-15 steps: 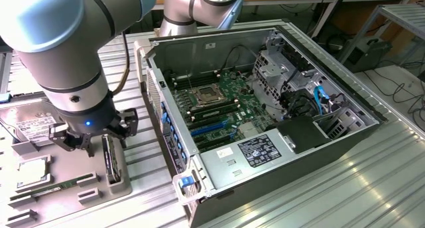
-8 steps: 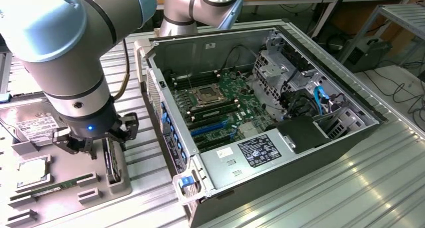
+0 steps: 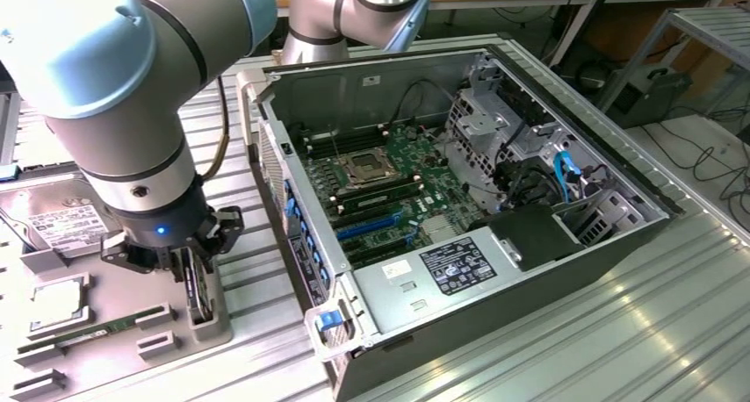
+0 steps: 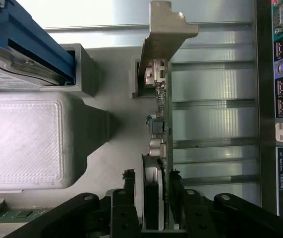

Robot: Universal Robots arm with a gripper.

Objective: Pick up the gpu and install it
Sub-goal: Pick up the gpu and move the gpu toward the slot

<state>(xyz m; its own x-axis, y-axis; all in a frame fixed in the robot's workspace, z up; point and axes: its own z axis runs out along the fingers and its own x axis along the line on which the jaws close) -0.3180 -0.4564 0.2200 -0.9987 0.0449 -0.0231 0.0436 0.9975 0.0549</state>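
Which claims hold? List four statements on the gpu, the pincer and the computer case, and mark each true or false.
1. The gpu stands on edge in the grey holder, outside the computer case. True.
2. The case's side is closed. False: it is open, with the motherboard showing.
3. The pincer is at the gpu. True.
4. The hard drive lies on the exterior view's right of the case. False: it lies on the left, beside the holder.
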